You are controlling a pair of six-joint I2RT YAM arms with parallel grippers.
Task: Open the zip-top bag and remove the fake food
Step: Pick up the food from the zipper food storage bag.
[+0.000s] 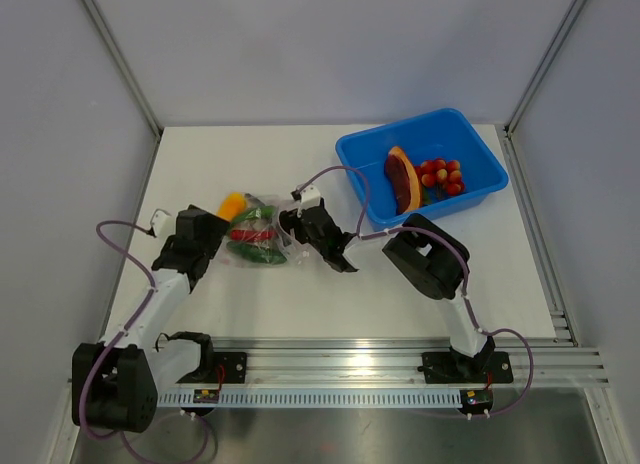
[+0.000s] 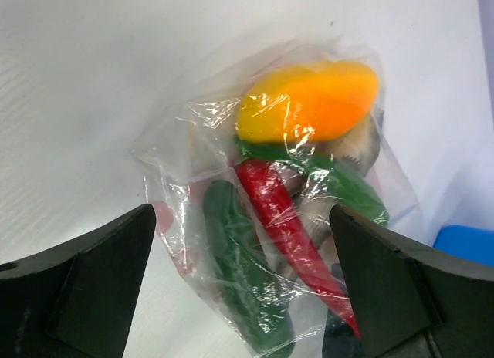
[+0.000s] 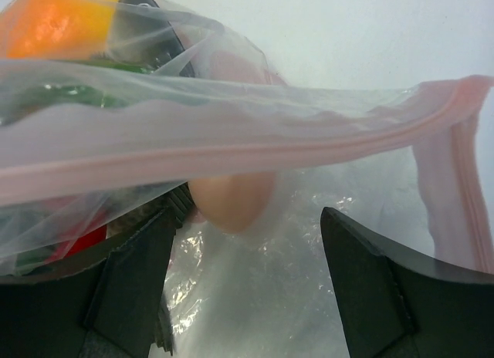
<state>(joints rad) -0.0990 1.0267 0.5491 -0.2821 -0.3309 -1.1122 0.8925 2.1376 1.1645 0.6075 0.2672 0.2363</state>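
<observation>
The bag point(image 1: 260, 234) is lying well left of the bin point(image 1: 470, 129), food point(image 2: 309, 103) bunched inside. It looks like thin, light, slippery film. Both pincers are standing released: the left gripper point(image 2: 241, 250) is straddling the side away from the bin, and the right gripper point(image 3: 247, 227) is sitting at the bin-side zip strip point(image 3: 231, 153) — likely the firmest spot for pinching.

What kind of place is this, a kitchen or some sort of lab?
Probably a robot test cell, not a kitchen: a white table walled by grey panels, two arms bolted to a metal rail, and toy food in a zip-top bag and a blue bin.
</observation>
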